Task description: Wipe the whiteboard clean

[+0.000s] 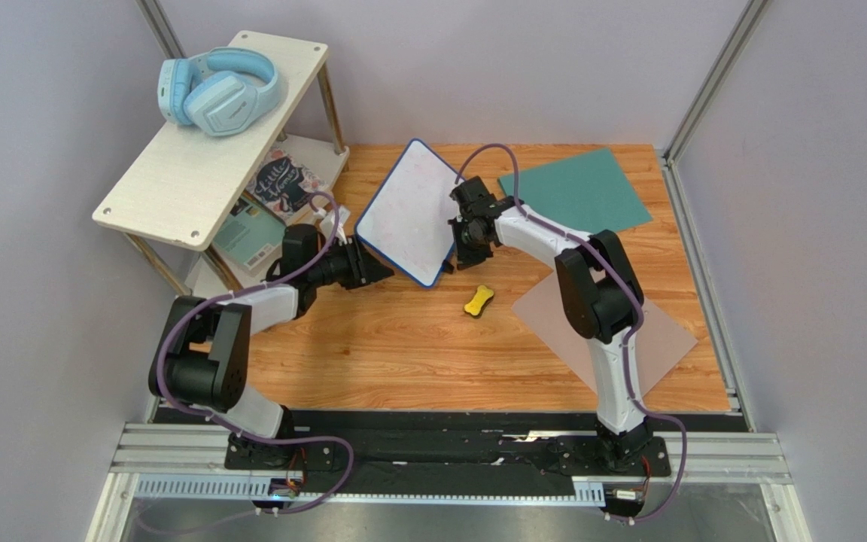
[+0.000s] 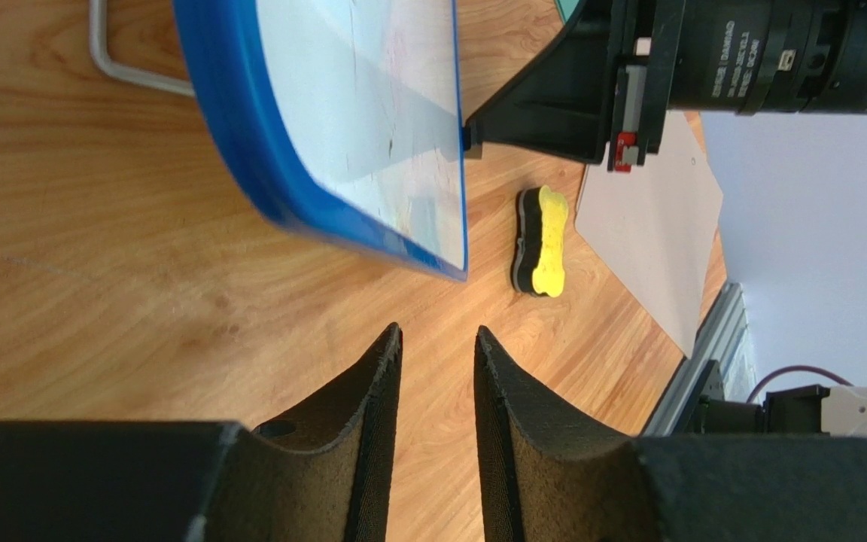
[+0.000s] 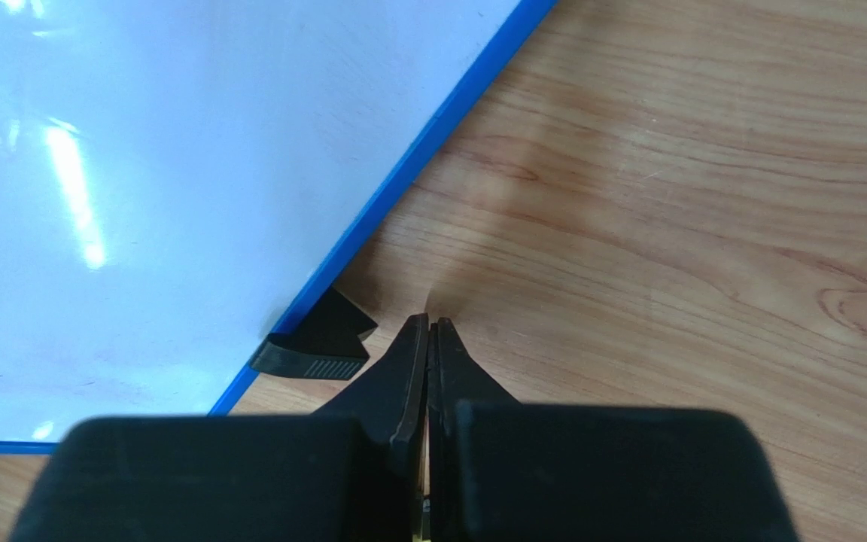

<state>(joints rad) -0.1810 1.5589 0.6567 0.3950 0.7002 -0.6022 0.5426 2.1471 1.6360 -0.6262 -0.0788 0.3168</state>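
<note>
Top external view: the whiteboard [image 1: 410,212] stands propped on the wooden table [image 1: 404,350], tilted on its feet, between the two arms. The left gripper [image 1: 373,271] sits at the board's near-left corner and the right gripper [image 1: 457,251] just beside its right edge. From the left wrist camera, faint pink marks remain on the glossy face, so the wiping looks not yet done.

The left jaws are spread a little with only bare table between them. The right jaws are pressed together with nothing visible between them, their tips just by one black foot [image 3: 314,344] of the board.

The yellow eraser [image 1: 479,300] lies flat on the table, apart from the board, toward the arm bases from its near-right corner. It is nearer the right gripper than the left. Its long axis runs diagonally, from near-left to far-right in the overhead view. In the left wrist view it lies ahead of the fingertips and off to the right, past the board's corner, its length running roughly along the fingers' own direction. It is out of the right wrist view.

My judgement is that the next step is fetching the eraser. The right arm has the shorter reach, but must first spread its jaws and turn to close across the narrow waist.
</note>
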